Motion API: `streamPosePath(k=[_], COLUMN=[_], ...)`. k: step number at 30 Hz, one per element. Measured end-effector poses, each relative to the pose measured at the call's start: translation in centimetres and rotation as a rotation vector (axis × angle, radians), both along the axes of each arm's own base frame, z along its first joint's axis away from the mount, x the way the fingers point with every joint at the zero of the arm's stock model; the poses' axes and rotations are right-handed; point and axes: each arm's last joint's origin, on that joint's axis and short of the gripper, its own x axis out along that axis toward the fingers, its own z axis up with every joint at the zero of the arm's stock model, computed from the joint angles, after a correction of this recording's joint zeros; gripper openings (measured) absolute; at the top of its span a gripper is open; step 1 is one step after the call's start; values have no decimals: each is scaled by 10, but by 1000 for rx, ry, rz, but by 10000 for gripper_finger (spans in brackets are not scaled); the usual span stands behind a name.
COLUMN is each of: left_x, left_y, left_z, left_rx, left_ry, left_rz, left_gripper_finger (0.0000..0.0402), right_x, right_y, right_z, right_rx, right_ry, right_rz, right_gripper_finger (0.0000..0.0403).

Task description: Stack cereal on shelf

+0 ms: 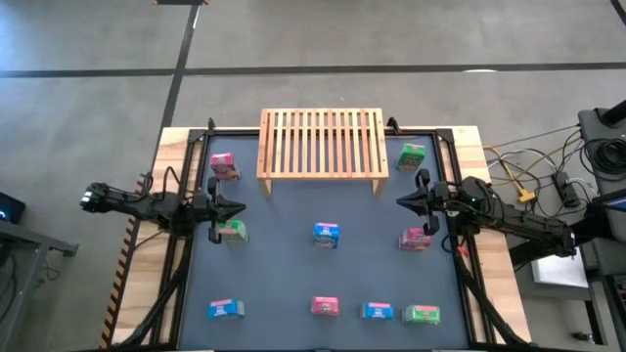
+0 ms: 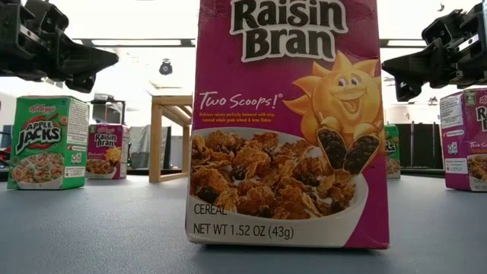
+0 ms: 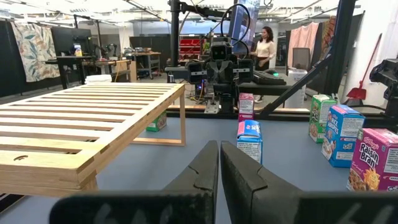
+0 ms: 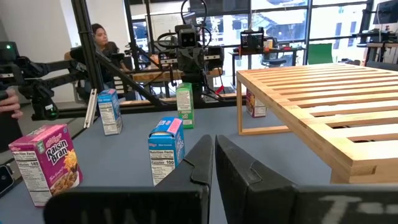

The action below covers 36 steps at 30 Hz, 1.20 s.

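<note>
The wooden slatted shelf stands on its short legs at the table's far middle, with nothing on it. Nine small cereal boxes stand upright on the dark table top. A pink box and a green box flank the shelf. A green, a blue and a pink box stand mid-table. Several more line the near edge, among them the pink Raisin Bran box. My left gripper is shut and empty, just beyond the mid-table green box. My right gripper is shut and empty, beyond the mid-table pink box.
The two grippers point at each other across the table's middle, level and above the table top, as the low view shows for the left gripper and the right gripper. Cables lie beyond the table's right edge. People show in the room behind.
</note>
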Motion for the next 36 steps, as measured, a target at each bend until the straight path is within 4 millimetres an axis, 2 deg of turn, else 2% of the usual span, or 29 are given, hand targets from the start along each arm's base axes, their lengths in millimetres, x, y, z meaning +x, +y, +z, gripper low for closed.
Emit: streamPosePath(k=[19,23,28,36], left_x=[0,-4,-13,-18], left_y=[0,1,5,11], left_z=[2,20,50,84], left_rx=[4,-47,-101,-121], left_ry=[-19,-45,4,160], left_rz=[1,-3,82,253], left_gripper_finger=[0,8,53,172], right_x=[0,0,0,0], right_y=[0,0,0,0], right_z=[0,0,0,0], right_rx=[0,0,0,-1], right_ry=[0,0,0,0], right_rz=[0,0,0,0], right_gripper_finger=[9,9,9,9])
